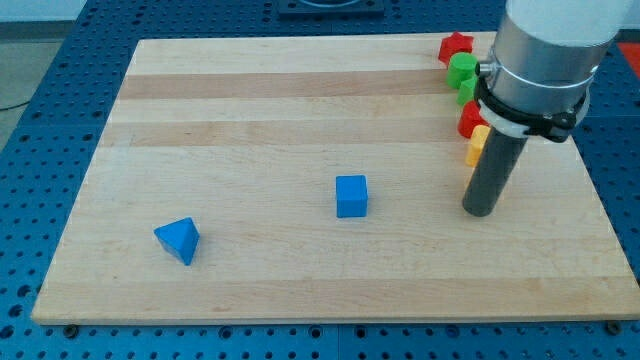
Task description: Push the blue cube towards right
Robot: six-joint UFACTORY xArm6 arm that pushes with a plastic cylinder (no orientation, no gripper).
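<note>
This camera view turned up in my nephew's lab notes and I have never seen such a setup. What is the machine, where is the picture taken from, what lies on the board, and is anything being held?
The grey cylinder at the view's top right is the end of a robot arm. It has no gripper, only a straight dark rod whose lower end, my tip, slides on the wooden board to push blocks. So nothing is held.

There is one picture, looking down at the board from above and slightly in front; where the camera is mounted is not on record.

On the board lie a blue cube near the middle and a blue triangular block toward the view's bottom left. Beside the arm, partly hidden, are a red star-like block, a green block, another red block and a yellow block.

My tip stands to the right of the blue cube, not touching it.
</note>
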